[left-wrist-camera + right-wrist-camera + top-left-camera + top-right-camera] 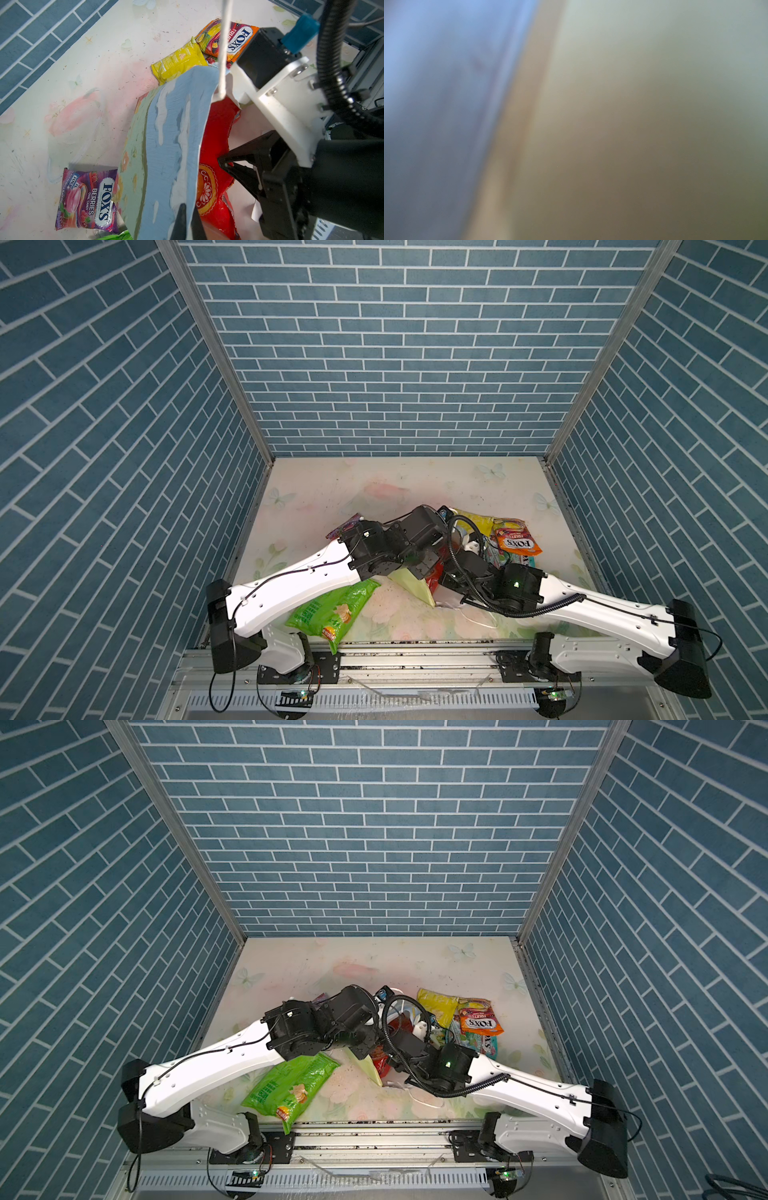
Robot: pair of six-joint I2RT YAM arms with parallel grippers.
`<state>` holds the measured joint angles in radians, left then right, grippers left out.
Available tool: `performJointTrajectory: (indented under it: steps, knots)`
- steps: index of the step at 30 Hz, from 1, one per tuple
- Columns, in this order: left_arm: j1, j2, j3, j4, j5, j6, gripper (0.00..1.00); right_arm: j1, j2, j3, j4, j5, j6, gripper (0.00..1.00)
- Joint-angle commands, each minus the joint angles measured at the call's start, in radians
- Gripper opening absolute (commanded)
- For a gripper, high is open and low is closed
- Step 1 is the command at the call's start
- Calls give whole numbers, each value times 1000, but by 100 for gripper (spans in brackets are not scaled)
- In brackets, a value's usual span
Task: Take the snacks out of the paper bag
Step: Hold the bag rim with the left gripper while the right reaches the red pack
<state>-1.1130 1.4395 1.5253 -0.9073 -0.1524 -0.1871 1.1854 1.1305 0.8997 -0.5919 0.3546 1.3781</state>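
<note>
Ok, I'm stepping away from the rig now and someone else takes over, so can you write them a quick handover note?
Left gripper: shut on the blue side of the paper bag.
Right gripper: shut, tips at the red pack in the bag's mouth; whether it grips it is unclear.
Done, out on the table: green chip bag, purple candy pack, yellow pack, orange candy pack.
Left to do: the red pack is not out yet; anything beneath it is hidden.
</note>
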Motion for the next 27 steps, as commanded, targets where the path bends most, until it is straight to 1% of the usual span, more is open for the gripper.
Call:
performJointTrajectory:
  steps: [1,5,11,18,27]
  knots:
    - [22,-29,-4,55,29,12,3,5,9,60,18,12,-75,0]
    - [54,-40,-20,62,49,8,3,2,37,113,10,11,-148,0]
    - [84,-51,-22,51,45,20,4,-18,42,166,14,22,-229,0]
    - [115,-60,-36,43,42,25,4,-44,11,180,-6,36,-268,0]
    - [152,-47,-35,41,59,35,4,-66,5,210,-2,19,-336,0]
